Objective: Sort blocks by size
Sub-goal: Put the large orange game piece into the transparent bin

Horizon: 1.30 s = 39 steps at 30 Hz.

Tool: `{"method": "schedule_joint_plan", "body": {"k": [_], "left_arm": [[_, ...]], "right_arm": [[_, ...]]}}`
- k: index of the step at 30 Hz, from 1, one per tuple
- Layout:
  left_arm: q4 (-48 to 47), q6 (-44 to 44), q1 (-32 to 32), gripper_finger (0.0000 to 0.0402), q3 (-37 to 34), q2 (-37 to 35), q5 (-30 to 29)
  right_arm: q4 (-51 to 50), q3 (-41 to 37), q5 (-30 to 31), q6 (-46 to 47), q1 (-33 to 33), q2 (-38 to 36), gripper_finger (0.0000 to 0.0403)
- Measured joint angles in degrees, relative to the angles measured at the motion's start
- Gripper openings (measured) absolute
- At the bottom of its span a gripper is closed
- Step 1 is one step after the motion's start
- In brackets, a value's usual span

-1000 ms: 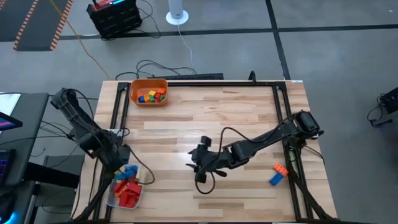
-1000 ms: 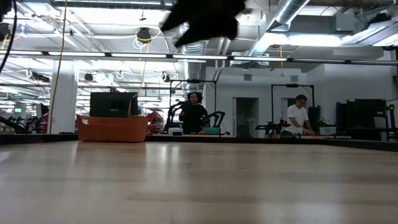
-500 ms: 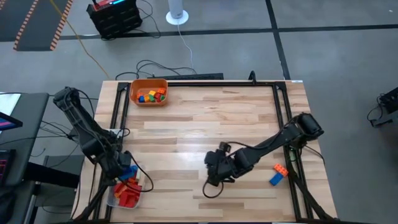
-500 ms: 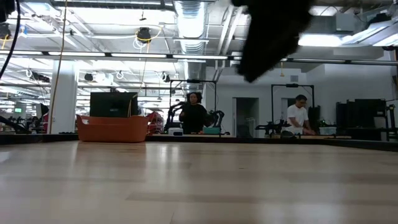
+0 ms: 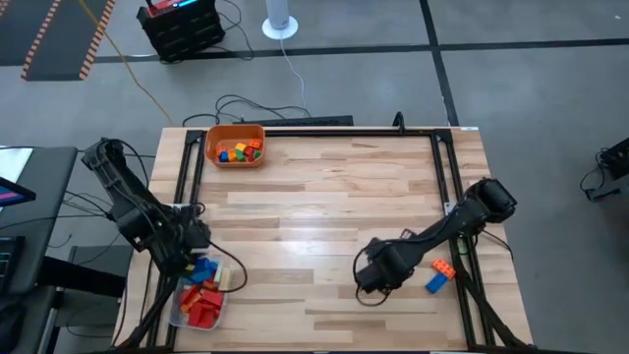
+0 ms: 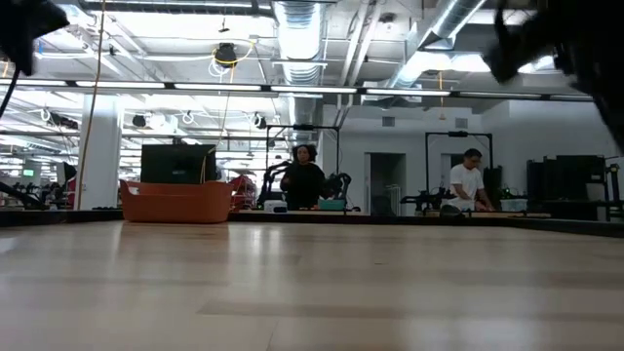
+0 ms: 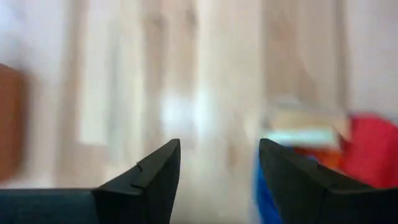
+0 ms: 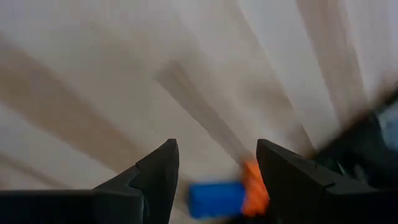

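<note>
Your right gripper (image 5: 366, 278) hangs over the pale wooden plank table (image 5: 324, 197), near its front right part, with its dark fingers (image 8: 155, 177) spread apart and nothing between them. Just beyond it, toward the right edge, lie the last two loose blocks: an orange plastic brick (image 5: 444, 265) and a blue plastic brick (image 5: 435, 283) of about the same length, close together and possibly touching. The right wrist view shows both low in the picture, near the right-hand finger, so you appear to be on the approach for the next pick.

Your left gripper (image 5: 192, 258) hovers over the clear plastic tub (image 5: 177, 313) at the front left corner, which holds mostly red and orange bricks (image 5: 201, 303) with a blue one on top. Its fingers stand apart with nothing between them in the left wrist view; a drop into the tub looks just finished. The orange plastic bin (image 5: 235, 134) at the back left holds a mix of short coloured bricks (image 5: 239, 150).

The sort looks nearly done, with only those two bricks left on the table. For the next move, you need to pick one brick, not both: since they sit so close, line the fingers across a single brick's narrow sides and come down clear of its neighbour. Then judge its length: the blue one looks like a long brick for the tub, and the orange one looks about as long.
</note>
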Motion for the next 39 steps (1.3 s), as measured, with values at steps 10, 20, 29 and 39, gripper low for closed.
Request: {"method": "schedule_joint_plan", "body": {"k": [10, 20, 29, 39], "left_arm": [[1.3, 3.2, 0.0, 0.0212, 0.0, 0.0, -8.0], [1.3, 4.1, 0.0, 0.0212, 0.0, 0.0, -8.0], [1.4, 4.1, 0.0, 0.0212, 0.0, 0.0, -8.5], [1.4, 3.8, 0.0, 0.0212, 0.0, 0.0, -8.5]], "right_arm": [[2.8, -16.2, -16.4, -5.2, -3.5, -2.1, 0.0248], [13.7, -32.2, -19.3, 4.5, -4.4, -19.6, 0.0248], [16.7, -40.6, -23.9, 8.8, -2.5, -23.0, 0.0248], [24.2, -45.4, -25.6, 9.4, -2.3, -23.0, 0.0248]]}}
